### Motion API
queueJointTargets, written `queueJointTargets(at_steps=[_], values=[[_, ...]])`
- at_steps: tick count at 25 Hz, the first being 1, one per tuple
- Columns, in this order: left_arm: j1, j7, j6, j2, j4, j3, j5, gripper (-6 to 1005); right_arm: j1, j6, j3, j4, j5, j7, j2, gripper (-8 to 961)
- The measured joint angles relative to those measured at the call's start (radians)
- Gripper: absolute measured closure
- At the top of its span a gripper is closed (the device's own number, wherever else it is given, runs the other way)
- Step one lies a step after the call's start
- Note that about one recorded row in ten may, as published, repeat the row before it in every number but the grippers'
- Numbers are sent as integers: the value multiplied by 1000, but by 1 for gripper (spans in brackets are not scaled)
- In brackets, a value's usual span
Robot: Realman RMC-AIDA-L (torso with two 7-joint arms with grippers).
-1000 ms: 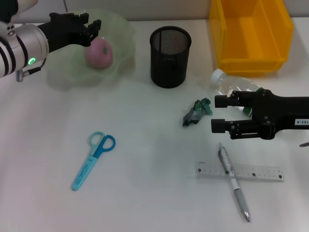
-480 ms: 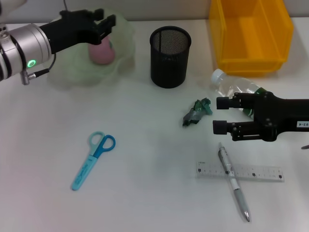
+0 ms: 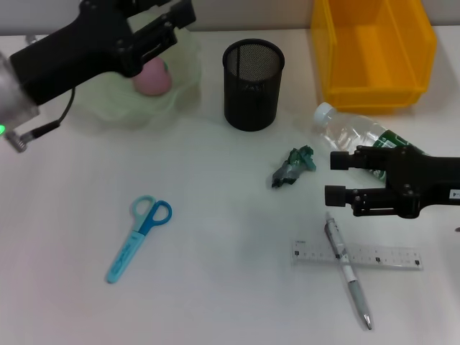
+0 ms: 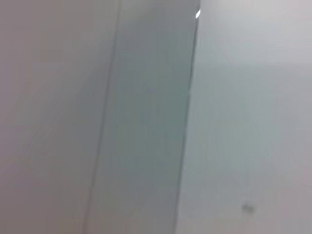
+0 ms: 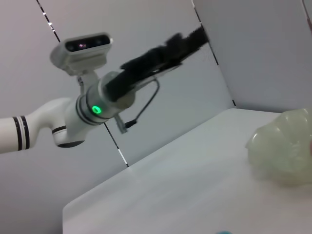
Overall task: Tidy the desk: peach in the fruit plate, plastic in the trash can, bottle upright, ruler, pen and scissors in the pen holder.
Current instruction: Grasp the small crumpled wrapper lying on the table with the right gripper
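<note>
Left gripper (image 3: 172,18) raised above the fruit plate (image 3: 100,108), fingers parted; right gripper (image 3: 338,177) spread beside the bottle (image 3: 352,133).

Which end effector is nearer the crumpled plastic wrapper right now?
Right. The right end effector sits just beside the wrapper, toward the bottle, fingers open. The left end effector is far off, raised over the fruit plate by the peach.

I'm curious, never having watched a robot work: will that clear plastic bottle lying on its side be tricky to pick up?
The clear plastic bottle with the white cap looks empty, so probably light. Round and on its side, it may roll if nudged. Its thin walls could dent under the right gripper.
</note>
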Motion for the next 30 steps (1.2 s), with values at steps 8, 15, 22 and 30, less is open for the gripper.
queueJointTargets(at_steps=[8, 15, 22, 30], values=[[54, 5, 177, 8, -48, -31, 34, 396, -8, -22, 9, -123, 1, 119, -8, 155], [63, -4, 251, 20, -49, -32, 177, 191, -6, -34, 13, -356, -5, 328, -12, 155], [65, 4, 249, 16, -63, -32, 215, 191, 89, -66, -2, -526, -91, 653, -68, 156], [67, 5, 245, 21, -88, -33, 216, 191, 294, -91, -93, -540, -415, 897, -82, 156]])
